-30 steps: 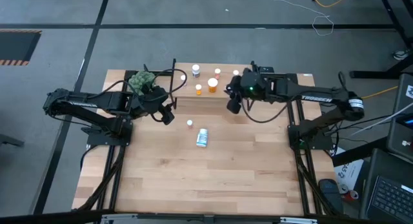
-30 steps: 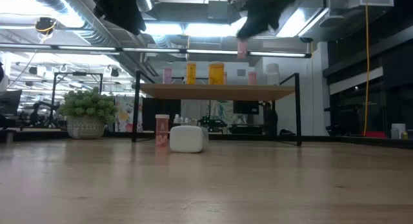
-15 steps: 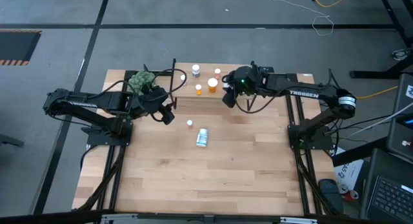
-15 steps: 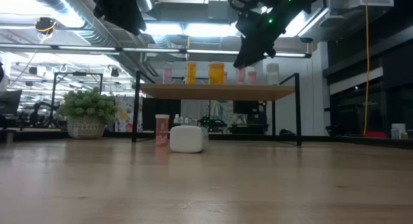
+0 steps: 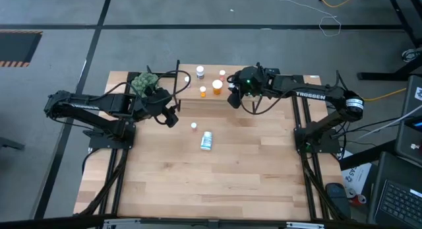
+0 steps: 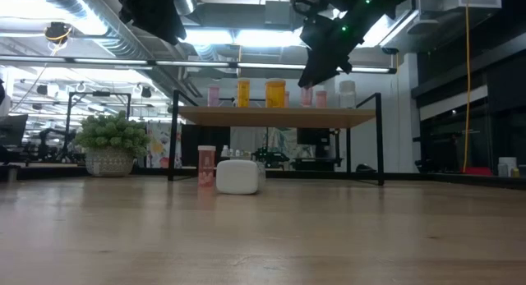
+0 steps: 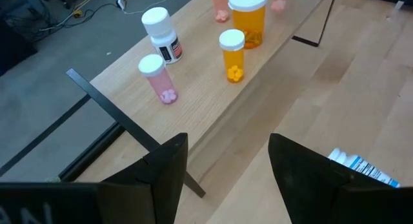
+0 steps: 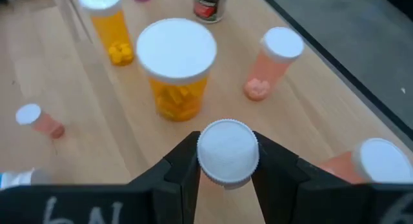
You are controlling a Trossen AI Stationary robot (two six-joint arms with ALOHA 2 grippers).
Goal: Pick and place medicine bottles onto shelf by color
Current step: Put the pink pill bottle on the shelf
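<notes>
The shelf (image 5: 190, 90) stands at the table's far edge and carries several medicine bottles, among them a big orange one (image 8: 175, 69) and a pink one (image 8: 271, 62). My right gripper (image 5: 232, 99) hovers over the shelf's middle, shut on a small pink bottle (image 6: 306, 96) with a white cap. My left gripper (image 7: 226, 179) hangs open in the air near the shelf's left end, with nothing between its fingers. A small pink bottle (image 5: 194, 126) stands upright on the table. A white bottle (image 5: 206, 140) lies on its side on the table. My right gripper pinches the white cap (image 8: 227, 153) of the pink bottle between its two fingers, one on each side. The fingers slant down from the table's right side. The bottle hangs upright, its base at the level of the shelf board (image 6: 271, 115); whether it touches the board I cannot tell.
A green plant (image 5: 145, 82) in a basket sits at the far left, beside the shelf's left end. The shelf's black frame posts (image 6: 380, 137) rise at its ends. Bare tabletop (image 5: 217, 183) stretches toward the near edge.
My right gripper has gone down and toward the table's left, over the shelf, then held still. The pink bottle has come down with it, upright, from well above the shelf to the level of the bottles standing there.
</notes>
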